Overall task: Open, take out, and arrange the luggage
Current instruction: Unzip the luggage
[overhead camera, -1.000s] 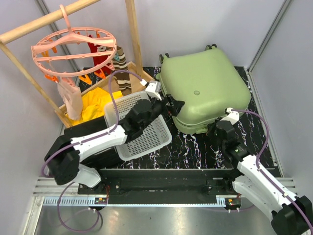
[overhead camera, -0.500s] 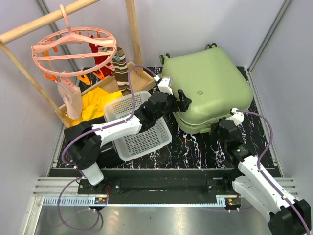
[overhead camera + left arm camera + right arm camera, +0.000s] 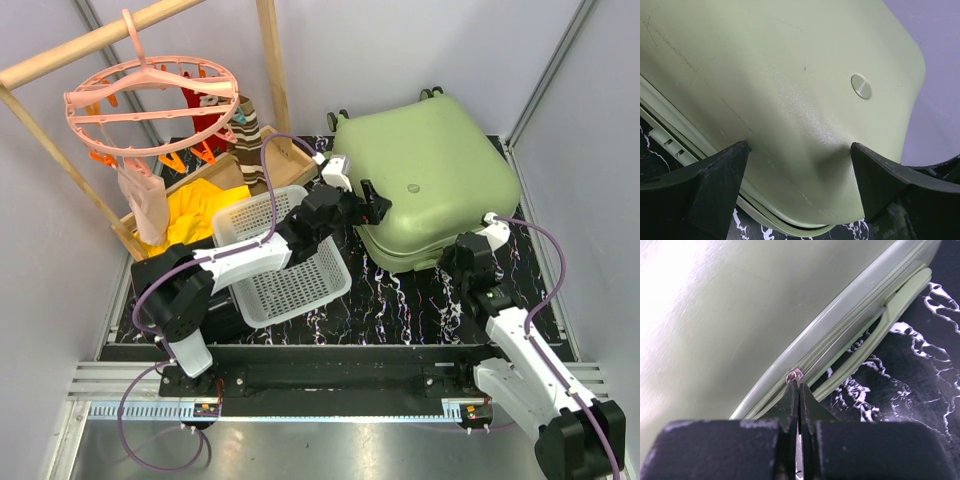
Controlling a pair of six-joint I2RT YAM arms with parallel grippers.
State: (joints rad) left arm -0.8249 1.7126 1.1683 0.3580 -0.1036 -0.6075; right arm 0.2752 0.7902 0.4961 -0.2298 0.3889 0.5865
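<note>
The large light-green hard-shell suitcase (image 3: 430, 170) lies flat and shut in the upper right of the overhead view, on the black marbled mat (image 3: 400, 300). Over the last second the left gripper (image 3: 372, 203) has edged a little rightward and down. It now straddles the shell's near-left corner, fingers spread wide and holding nothing. The right gripper (image 3: 799, 390), fingers pinched tight on the small metal zipper pull (image 3: 794, 375), has slid rightward along the front seam. The zip seems to be running open, though the lid is not yet lifted.
</note>
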